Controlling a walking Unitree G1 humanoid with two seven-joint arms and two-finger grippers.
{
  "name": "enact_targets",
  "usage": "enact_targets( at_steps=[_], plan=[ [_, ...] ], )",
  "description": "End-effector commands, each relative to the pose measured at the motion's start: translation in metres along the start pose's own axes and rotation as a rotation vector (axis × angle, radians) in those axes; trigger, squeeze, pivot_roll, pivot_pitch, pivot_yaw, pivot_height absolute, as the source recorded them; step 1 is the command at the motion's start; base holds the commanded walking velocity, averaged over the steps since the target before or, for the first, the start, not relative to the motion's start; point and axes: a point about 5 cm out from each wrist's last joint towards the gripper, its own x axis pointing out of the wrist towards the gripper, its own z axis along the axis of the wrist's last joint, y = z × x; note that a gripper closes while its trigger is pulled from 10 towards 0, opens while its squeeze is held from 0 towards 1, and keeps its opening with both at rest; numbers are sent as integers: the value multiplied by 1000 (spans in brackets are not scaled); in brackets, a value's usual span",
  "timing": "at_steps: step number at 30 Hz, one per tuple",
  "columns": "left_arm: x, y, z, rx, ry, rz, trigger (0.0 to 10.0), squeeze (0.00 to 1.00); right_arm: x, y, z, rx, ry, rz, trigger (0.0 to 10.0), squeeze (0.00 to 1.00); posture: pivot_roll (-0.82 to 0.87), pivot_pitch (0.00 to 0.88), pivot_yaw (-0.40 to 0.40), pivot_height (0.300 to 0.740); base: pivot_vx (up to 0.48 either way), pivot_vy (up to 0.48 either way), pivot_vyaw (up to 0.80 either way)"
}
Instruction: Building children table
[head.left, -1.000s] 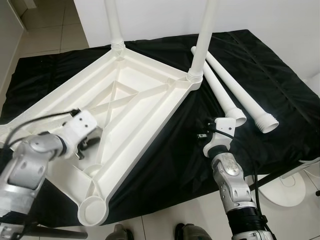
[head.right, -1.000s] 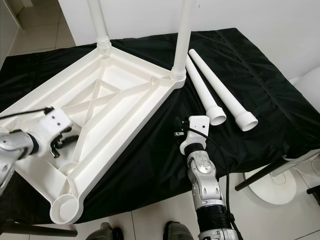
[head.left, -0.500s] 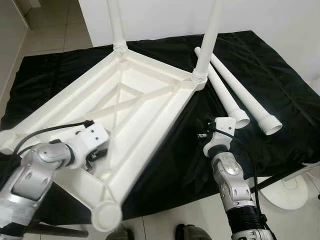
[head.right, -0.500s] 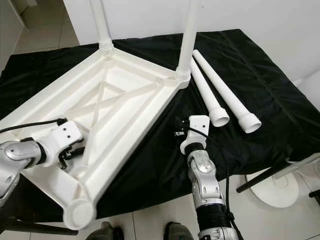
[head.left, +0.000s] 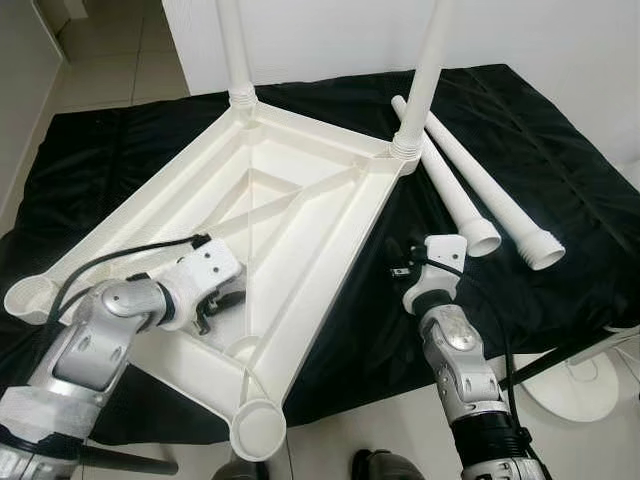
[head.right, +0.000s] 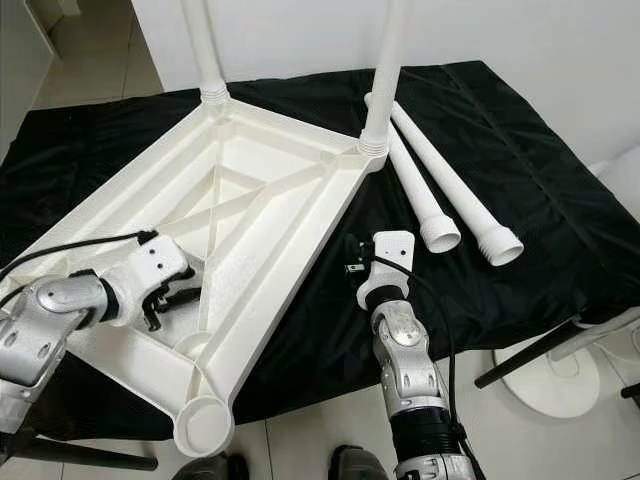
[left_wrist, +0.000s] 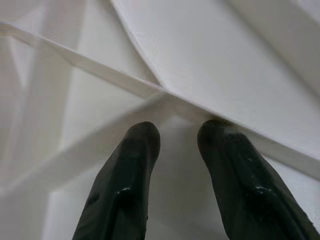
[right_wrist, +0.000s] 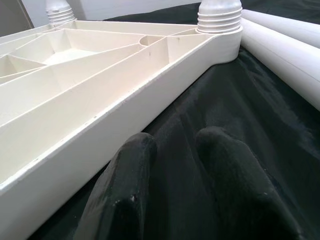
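A white plastic tabletop (head.left: 300, 205) lies upside down on the black cloth (head.left: 560, 170). Two white legs stand screwed into its far corners, one at the back (head.left: 238, 50) and one to the right (head.left: 430, 70). Two loose legs (head.left: 452, 190) (head.left: 495, 200) lie side by side on the cloth right of it. My left gripper (head.left: 215, 305) is inside the underside, partly open, its fingertips (left_wrist: 142, 137) against a rib junction. The near corner socket (head.left: 257, 430) overhangs the table's front edge. My right gripper (head.left: 402, 262) rests partly open on the cloth beside the tabletop's right rim (right_wrist: 100, 125).
A white round stand base (head.left: 580, 375) sits on the tiled floor at the right, with a dark bar beside it. A white wall rises behind the table. The cloth is bare near the right gripper and at the far left.
The tabletop has swung round on the cloth: its near corner moved right and the left gripper moved right with it. The right arm stayed put. The camera shifted slightly.
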Motion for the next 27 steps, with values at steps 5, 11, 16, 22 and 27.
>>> enact_targets(
  at_steps=[5, 11, 16, 22, 27],
  plan=[
    [-20, 23, 9, -66, -150, 91, 10000, 4, -5, 1, -7, 1, 15, 11, 10000, 0, -47, 74, 49, 740, 0, 0, 0],
    [-34, 0, 9, -137, -196, -160, 10000, 1000, -6, 1, -7, 1, 17, 8, 10000, 0, -44, 78, 53, 740, 0, 0, 0],
    [-50, -19, 2, -148, -142, -359, 10000, 0, -6, 1, -8, 0, 21, 11, 10000, 0, -31, 83, 43, 740, 0, 0, 0],
    [-52, -44, -8, -149, -85, -500, 10000, 0, -5, 0, -8, -6, 22, 20, 10000, 0, -31, 90, 33, 740, 0, 0, 0],
    [-54, -49, -12, -147, -48, -509, 10000, 0, -5, -2, -8, -8, 21, 18, 10000, 0, -23, 96, 29, 740, 0, 0, 0]
  ],
)
